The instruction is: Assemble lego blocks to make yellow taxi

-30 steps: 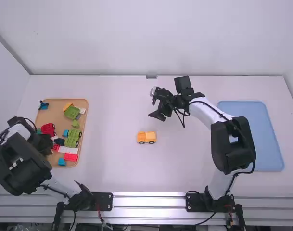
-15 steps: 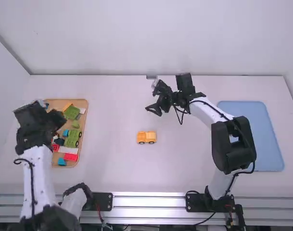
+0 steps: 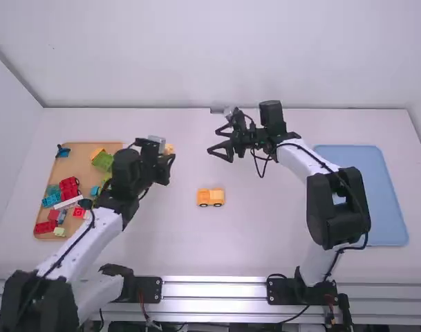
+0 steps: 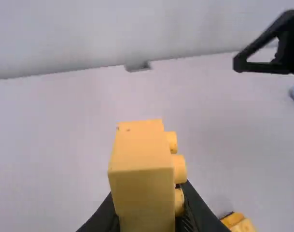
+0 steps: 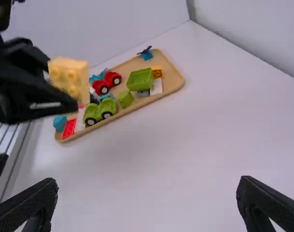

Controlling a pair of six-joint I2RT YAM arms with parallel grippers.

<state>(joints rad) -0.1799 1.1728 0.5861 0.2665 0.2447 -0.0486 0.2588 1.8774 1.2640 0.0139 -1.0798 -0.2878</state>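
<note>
at left, a wooden tray (image 3: 79,166) holds colorful blocks (image 3: 70,187); left gripper (image 3: 168,152) grasps a yellow block (image 4: 142,159), right gripper (image 3: 212,140), upper middle, is spread open.

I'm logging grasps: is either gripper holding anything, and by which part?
The left gripper holds a yellow block by one end, its other end sticking out past the fingers. The right gripper is empty.

Bright, even light across the white table (image 3: 265,242), faint soft shadows, shiny metal rail (image 3: 213,291)
</note>
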